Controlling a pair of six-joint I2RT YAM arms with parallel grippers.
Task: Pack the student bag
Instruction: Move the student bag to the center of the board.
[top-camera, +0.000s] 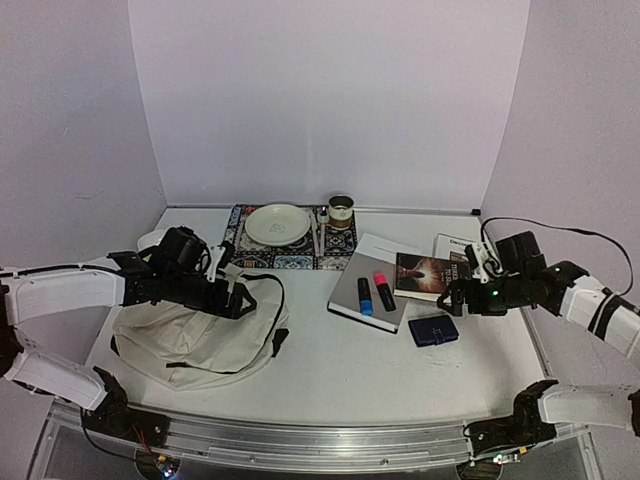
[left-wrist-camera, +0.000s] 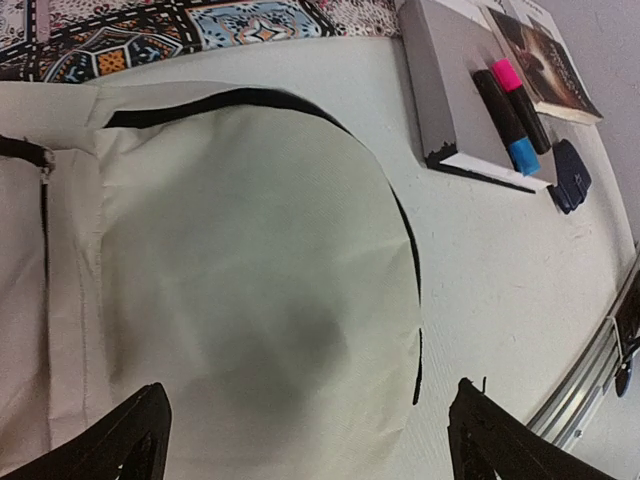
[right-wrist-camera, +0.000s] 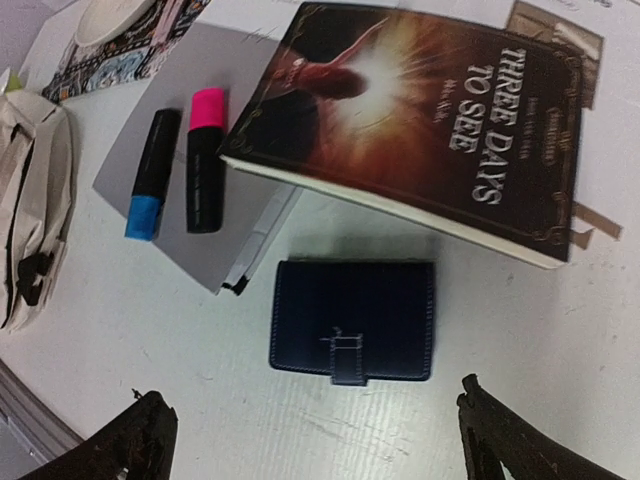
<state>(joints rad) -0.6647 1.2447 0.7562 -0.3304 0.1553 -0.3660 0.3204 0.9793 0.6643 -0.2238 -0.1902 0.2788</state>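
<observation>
student bag (top-camera: 190, 335): flat on surface (top-camera: 340, 370), apparently unopened; nothing packed yet.
left claw (left-wrist-camera: 310, 435): spread wide directly over student bag, probably to open it.
right claw (right-wrist-camera: 310, 440): wide over navy wallet (right-wrist-camera: 352, 320), right of student bag, poised to grasp.

The bag (top-camera: 195, 335) fills the near left, under the wide-open left gripper (top-camera: 238, 300). A bare strip of table (top-camera: 310, 350) runs between the bag and the notebook (top-camera: 350, 290). On the right, the notebook, book (right-wrist-camera: 420, 130) and wallet (right-wrist-camera: 352, 320) crowd together under the open right gripper (top-camera: 452, 298). A placemat (top-camera: 300, 262) with a plate (top-camera: 278, 223) blocks the far middle.
</observation>
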